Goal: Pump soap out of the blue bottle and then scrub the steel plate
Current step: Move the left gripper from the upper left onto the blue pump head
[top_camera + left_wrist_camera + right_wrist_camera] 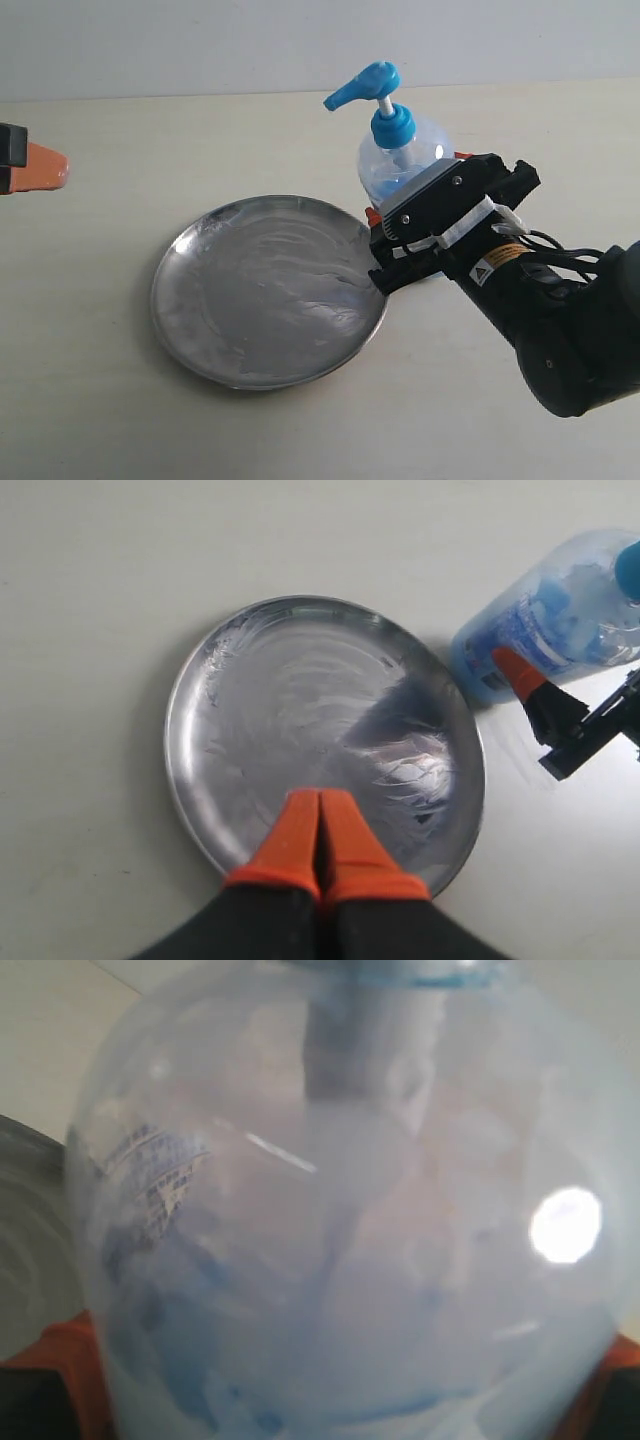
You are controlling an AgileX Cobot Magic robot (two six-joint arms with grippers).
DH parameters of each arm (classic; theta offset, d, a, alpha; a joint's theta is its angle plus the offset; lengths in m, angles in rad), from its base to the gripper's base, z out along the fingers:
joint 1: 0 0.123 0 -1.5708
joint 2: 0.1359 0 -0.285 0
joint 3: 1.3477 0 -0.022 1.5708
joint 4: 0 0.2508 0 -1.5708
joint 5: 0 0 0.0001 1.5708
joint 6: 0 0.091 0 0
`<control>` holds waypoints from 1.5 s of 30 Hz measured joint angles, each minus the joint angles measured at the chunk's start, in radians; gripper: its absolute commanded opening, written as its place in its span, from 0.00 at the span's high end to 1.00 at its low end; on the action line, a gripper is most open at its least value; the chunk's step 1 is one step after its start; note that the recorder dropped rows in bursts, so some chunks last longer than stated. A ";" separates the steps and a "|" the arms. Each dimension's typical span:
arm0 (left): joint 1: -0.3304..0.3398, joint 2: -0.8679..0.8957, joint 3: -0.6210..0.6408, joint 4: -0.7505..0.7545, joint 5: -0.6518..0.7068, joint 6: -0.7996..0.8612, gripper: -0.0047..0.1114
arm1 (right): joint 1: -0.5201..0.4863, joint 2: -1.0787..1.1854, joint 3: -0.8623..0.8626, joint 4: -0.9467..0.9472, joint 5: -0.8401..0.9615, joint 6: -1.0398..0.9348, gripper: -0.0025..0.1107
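Observation:
The steel plate (265, 290) lies flat on the table, and a thin pale streaky smear of soap (400, 770) covers its surface. Just past its right rim stands the blue bottle (398, 162), upright, with its blue pump head (365, 85) pointing left over the plate. My right gripper (412, 190) is shut on the bottle's body. Its orange fingers (62, 1358) press both sides of the bottle (340, 1240), which fills the right wrist view. My left gripper (58, 170) hovers at the far left, shut and empty. In its own view, the left gripper (320, 798) is over the plate (300, 690) near the rim.
The pale tabletop (120, 420) surrounds the plate, and a white wall (200, 40) runs along the back. The right arm's black body (560, 330) fills the lower right. One orange finger of the right gripper (518, 672) rests against the bottle (560, 620).

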 measured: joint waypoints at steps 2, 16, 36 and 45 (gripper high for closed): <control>0.000 0.018 -0.015 -0.001 0.015 0.002 0.96 | 0.000 0.000 0.000 0.000 0.000 0.000 0.98; -0.067 0.128 -0.173 -0.052 0.040 0.036 0.96 | 0.000 0.000 0.000 0.000 0.000 0.000 0.98; -0.150 0.395 -0.571 -0.012 0.207 -0.001 0.96 | 0.000 0.000 0.000 0.000 0.000 0.000 0.98; -0.188 0.519 -0.764 0.047 0.270 -0.002 0.96 | 0.000 0.000 0.000 0.000 0.000 0.000 0.98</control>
